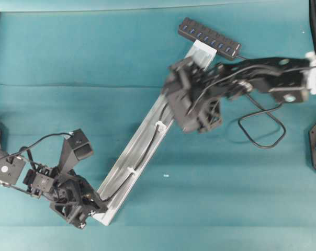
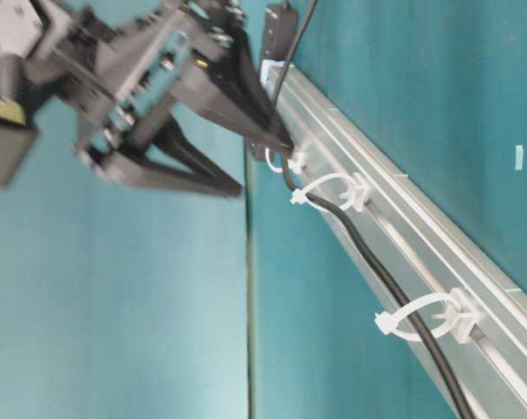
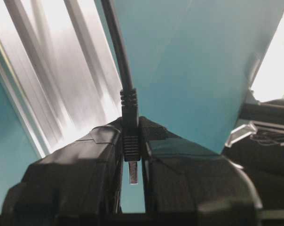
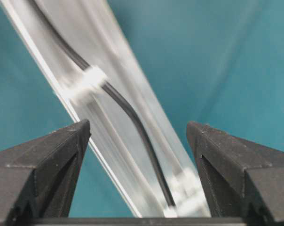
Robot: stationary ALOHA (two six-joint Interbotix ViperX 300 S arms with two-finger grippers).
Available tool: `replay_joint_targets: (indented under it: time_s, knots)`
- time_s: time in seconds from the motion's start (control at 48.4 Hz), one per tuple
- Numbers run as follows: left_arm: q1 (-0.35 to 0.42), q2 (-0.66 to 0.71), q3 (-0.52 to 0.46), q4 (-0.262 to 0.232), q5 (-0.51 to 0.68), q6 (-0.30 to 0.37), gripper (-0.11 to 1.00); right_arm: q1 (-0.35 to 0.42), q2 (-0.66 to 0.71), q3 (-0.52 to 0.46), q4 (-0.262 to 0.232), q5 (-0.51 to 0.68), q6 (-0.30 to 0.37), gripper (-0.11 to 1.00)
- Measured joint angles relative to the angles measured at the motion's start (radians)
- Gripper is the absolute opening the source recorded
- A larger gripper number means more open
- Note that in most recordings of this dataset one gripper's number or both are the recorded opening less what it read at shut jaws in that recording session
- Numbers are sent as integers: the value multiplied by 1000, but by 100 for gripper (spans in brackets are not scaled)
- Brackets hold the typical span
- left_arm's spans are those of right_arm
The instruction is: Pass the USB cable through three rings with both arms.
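The USB cable (image 1: 147, 149) lies along the silver rail and runs through three whitish rings (image 1: 160, 126) (image 1: 131, 171). The table-level view shows two of those rings (image 2: 331, 192) (image 2: 423, 316) around the cord, and the third ring (image 2: 291, 161) beside a fingertip of my right gripper. My left gripper (image 3: 131, 136) is shut on the cable's slim plug (image 3: 130, 141) at the rail's lower left end (image 1: 106, 212), its metal tip showing between the jaws. My right gripper (image 4: 138, 128) hovers open over the rail, straddling the cable (image 4: 132, 113) between two blurred rings (image 4: 85, 82) (image 4: 186, 188).
The black multi-port hub (image 1: 209, 37) lies at the rail's upper right end. A loop of black cord (image 1: 261, 127) rests on the teal cloth right of the rail, under the right arm (image 1: 273, 70). The rail (image 1: 142, 157) runs diagonally across the table.
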Motion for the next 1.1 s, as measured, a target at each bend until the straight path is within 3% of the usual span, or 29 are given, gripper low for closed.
replay_joint_targets:
  time_s: [0.372, 1.013, 1.096]
  knots:
    - [-9, -6, 9, -2, 0, -3, 10, -15, -97, 112, 0, -29, 2, 88]
    - [-8, -6, 8, -2, 0, 2, 10, -14, -121, 124, 0, -29, 74, 88]
    - [-8, -6, 9, -2, 0, 2, 18, -9, -121, 124, 0, -29, 75, 88]
